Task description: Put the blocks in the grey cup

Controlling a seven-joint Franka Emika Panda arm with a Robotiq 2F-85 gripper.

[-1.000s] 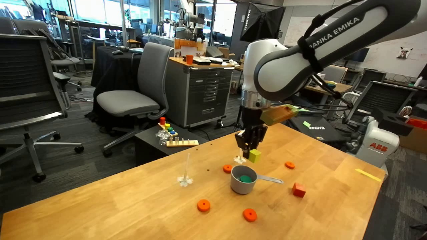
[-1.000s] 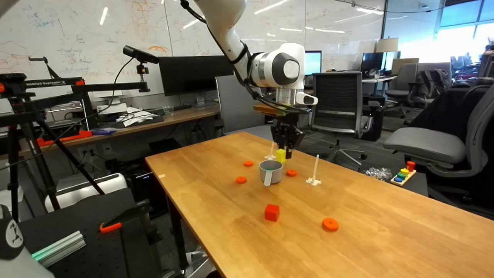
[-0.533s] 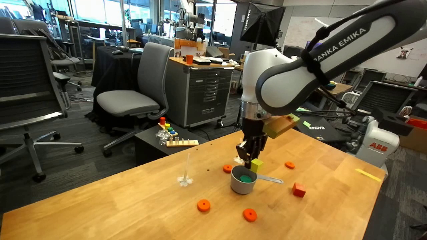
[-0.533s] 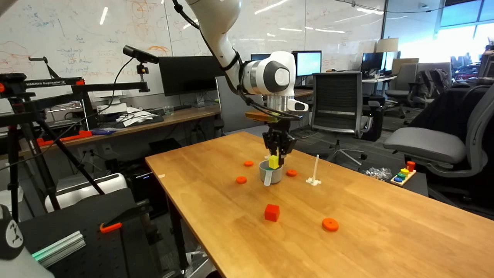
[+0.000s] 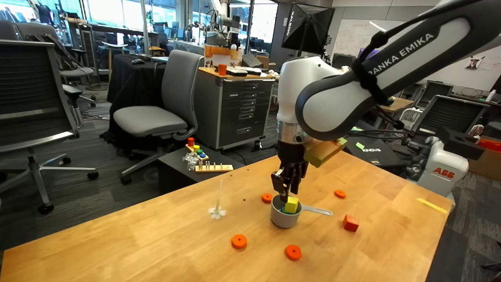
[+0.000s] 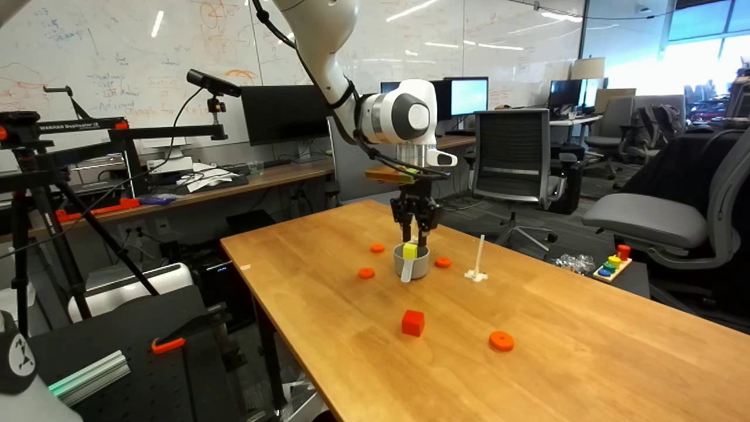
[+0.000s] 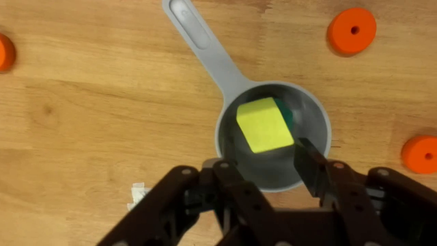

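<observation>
In the wrist view, your gripper (image 7: 264,148) hangs over the grey cup (image 7: 269,171) with its jaws spread — the yellow block (image 7: 266,130) lies inside the cup, just beyond them, partly hiding a green block (image 7: 286,114). In an exterior view, you have the red block (image 5: 351,223) on the table (image 5: 156,243), well apart from the jaws. In an exterior view, an orange disc (image 6: 443,262) sits near the jaws — just beside the cup.
</observation>
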